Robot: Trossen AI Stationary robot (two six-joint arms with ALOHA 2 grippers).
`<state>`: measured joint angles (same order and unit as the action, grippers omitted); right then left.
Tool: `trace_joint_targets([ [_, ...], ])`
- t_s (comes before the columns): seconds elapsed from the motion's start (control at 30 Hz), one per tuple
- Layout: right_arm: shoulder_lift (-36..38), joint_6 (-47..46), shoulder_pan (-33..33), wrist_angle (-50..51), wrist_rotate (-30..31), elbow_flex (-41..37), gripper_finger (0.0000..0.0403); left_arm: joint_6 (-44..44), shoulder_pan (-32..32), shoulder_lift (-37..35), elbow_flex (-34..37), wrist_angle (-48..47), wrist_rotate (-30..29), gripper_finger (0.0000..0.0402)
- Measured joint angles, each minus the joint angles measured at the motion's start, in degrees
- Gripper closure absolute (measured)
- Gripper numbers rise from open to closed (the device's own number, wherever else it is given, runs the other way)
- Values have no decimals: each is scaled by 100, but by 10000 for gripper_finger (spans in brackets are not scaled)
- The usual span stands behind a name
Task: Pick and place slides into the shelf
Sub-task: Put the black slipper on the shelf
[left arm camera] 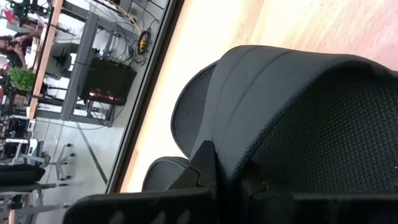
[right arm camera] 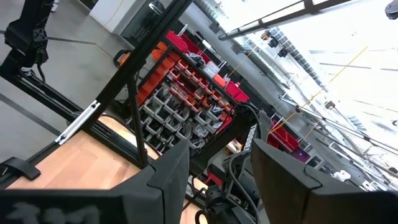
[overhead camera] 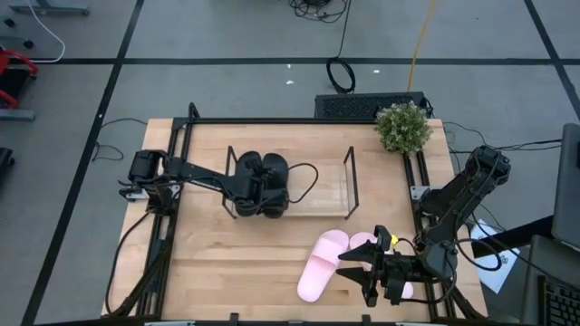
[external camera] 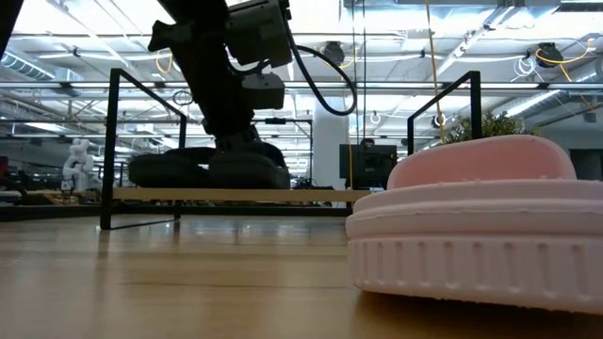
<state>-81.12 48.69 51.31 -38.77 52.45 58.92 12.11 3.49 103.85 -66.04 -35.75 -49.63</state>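
Two matte black slides (overhead camera: pixel 263 177) sit side by side on the left part of the shelf (overhead camera: pixel 350 186), a low wire rack with a light wooden base. In the low view they rest on its base (external camera: pixel 207 169). My left gripper (overhead camera: pixel 249 192) is down at the straps of those slides. Its wrist view is filled by a black strap (left arm camera: pixel 298 106). Two pale pink slides lie on the table near the shelf's right end, one (overhead camera: pixel 322 264) bare, the other (overhead camera: pixel 367 241) partly under my right gripper (overhead camera: pixel 355 272). That gripper is open, holds nothing and points toward the table's left.
A potted plant (overhead camera: pixel 403 127) stands at the table's far right corner, beside a black box (overhead camera: pixel 362 106). The shelf's right half (overhead camera: pixel 322 186) is bare. A pink slide (external camera: pixel 471 226) fills the low view's right foreground. Bare wood lies near left (overhead camera: pixel 227 263).
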Motion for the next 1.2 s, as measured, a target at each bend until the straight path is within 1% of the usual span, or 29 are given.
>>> trace_joint_targets([
  [0.2, 0, -1, 0, 0, 0, 0, 238, -200, 0, 0, 0, -4, 16, 364],
  [0.57, 0, -3, 0, 1, -2, -2, 238, -236, -4, 0, 0, -11, 18, 301],
  [0.93, 0, -3, 0, 1, -2, -2, 238, -1, -7, 0, 4, -17, 47, 246],
  [1.2, 2, -3, 0, 1, -2, -2, 238, 50, -7, -11, 4, -13, 171, 207],
])
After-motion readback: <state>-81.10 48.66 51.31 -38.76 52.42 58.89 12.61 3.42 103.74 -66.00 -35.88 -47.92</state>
